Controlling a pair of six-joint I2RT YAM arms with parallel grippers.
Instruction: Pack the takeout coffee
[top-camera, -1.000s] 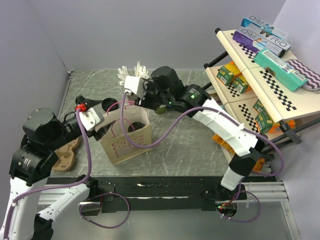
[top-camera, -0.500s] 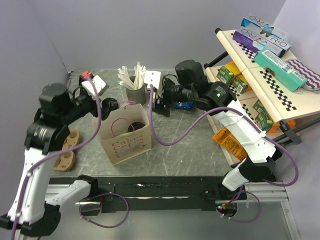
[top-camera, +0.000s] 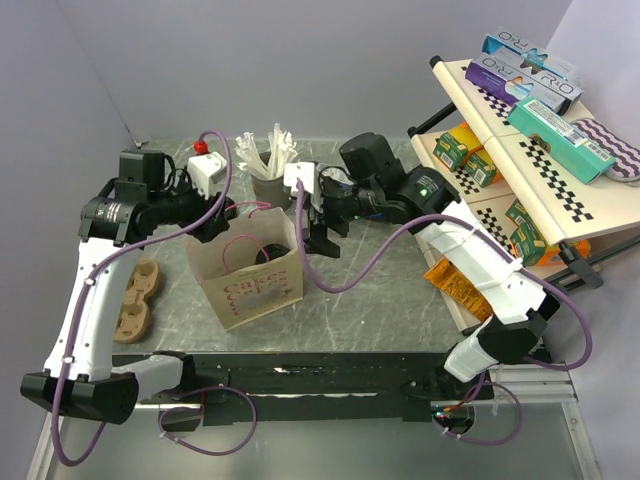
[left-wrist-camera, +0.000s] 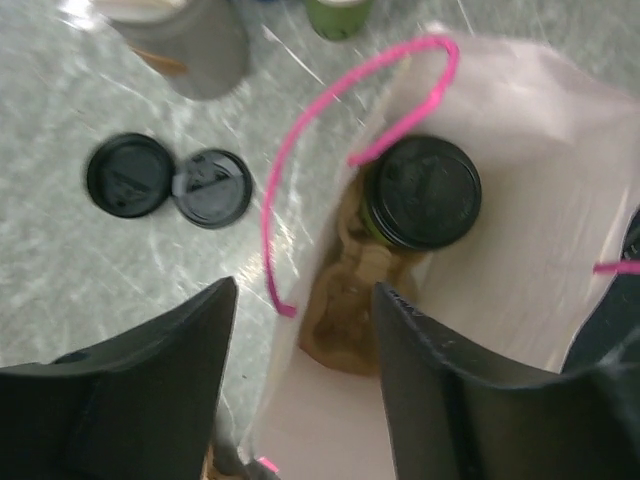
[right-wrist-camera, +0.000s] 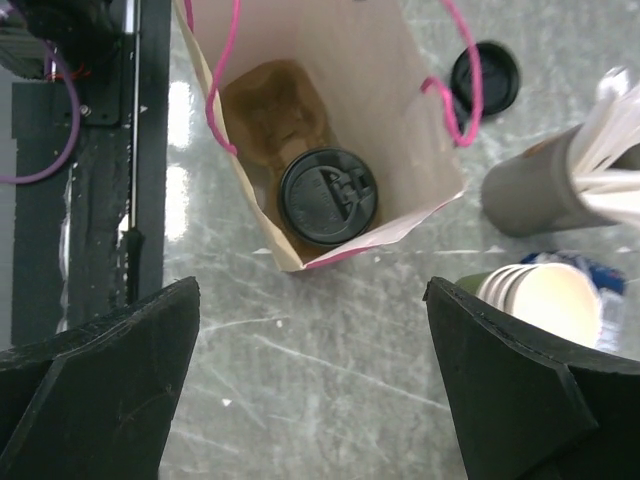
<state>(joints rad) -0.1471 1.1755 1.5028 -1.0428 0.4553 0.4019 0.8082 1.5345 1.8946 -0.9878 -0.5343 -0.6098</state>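
Inside paper bag (right-wrist-camera: 395, 110), against brown carrier (right-wrist-camera: 272, 115): takeout coffee (right-wrist-camera: 328, 197). Outside: loose black lids (left-wrist-camera: 129, 176), stirrer holder (right-wrist-camera: 530, 190), cream cups (right-wrist-camera: 548, 300). Above, left gripper (left-wrist-camera: 305, 295) and right gripper (right-wrist-camera: 310, 288) spread, empty.

Bright, even light falls from above. The glossy table (top-camera: 380, 300) carries pale glare streaks, strongest along its near edge in the right wrist view. Shadows are soft. The left wrist view is blurred throughout, and the bag (left-wrist-camera: 520, 200) looks washed out. The left fingers are dark, unfocused shapes.
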